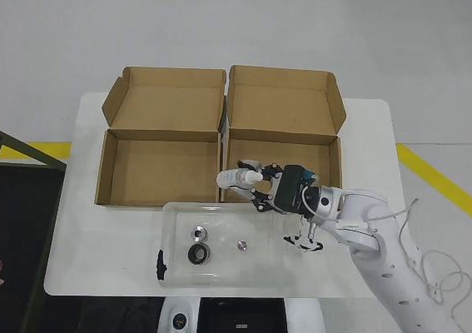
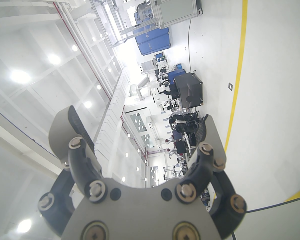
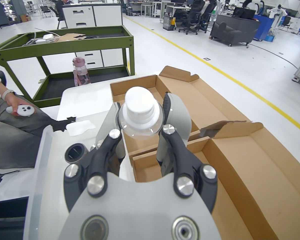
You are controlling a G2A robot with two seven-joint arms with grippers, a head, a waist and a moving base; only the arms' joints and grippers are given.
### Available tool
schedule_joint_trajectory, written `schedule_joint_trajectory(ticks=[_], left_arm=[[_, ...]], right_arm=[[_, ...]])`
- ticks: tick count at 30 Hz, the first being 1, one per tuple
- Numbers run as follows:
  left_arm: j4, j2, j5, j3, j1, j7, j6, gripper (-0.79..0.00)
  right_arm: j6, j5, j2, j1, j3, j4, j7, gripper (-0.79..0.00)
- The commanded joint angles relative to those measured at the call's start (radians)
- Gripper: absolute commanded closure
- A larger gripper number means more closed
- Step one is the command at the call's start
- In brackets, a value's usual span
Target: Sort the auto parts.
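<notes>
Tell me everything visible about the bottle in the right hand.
The bottle is small, with a white cap over a clear, plastic-looking shoulder. It lies roughly level, cap pointing back toward the wrist, clamped between the right hand's fingers, above the near left corner of the right cardboard box, touching nothing else.

2 boxes [image 1: 165, 171] [image 1: 281, 158] plain matt brown cardboard, kinda rough at the cut edges, bottle [image 3: 140, 118] glossy clear plastic with a matt white cap, tray [image 1: 219, 206] cloudy smooth plastic, bearing [image 1: 197, 234] shiny metal, right gripper [image 3: 142, 107] smooth grey shells, bright metal screws, table [image 1: 77, 241] smooth white
</notes>
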Motion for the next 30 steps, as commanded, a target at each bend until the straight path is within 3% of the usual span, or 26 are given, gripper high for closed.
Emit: schedule_joint_trajectory(ticks=[1,18,30], left_arm=[[0.000,0.000,0.000,0.000,0.000,0.000,0.000,-0.785],[0.000,0.000,0.000,0.000,0.000,0.000,0.000,-0.785],[0.000,0.000,0.000,0.000,0.000,0.000,0.000,-0.785]], right_arm=[[0.017,-0.009,-0.001,0.011,0.004,0.018,-0.001,0.000],[0.090,0.024,-0.022,0.191,-0.067,0.268,0.180,0.000],[0.143,0.003,-0.049,0.262,-0.163,0.401,0.192,0.000]])
